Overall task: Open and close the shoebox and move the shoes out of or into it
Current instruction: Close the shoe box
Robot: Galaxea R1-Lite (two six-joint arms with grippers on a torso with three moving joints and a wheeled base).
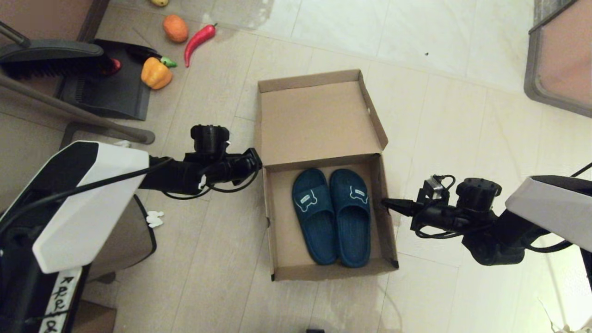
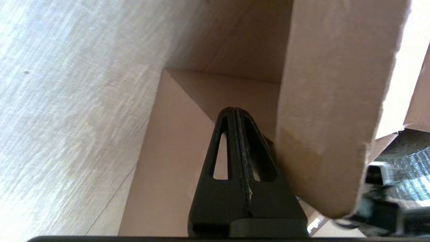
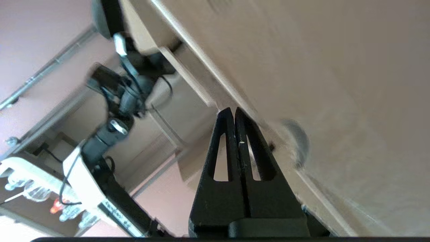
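Teal shoes point(image 1: 332, 216) with bear-shaped strap patches lie in the open shoebox point(image 1: 277, 222).

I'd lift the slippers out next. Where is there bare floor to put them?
Bare floor lies near the shoebox, and right of it beyond the right gripper. Left, toward the yellow pepper and dustpan, is crowded.

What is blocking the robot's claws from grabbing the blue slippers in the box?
Only the box walls. The shoebox is open with its lid up, and the shoes lie uncovered. The left gripper and right gripper, both shut, sit outside opposite side walls, so they must come over the top.
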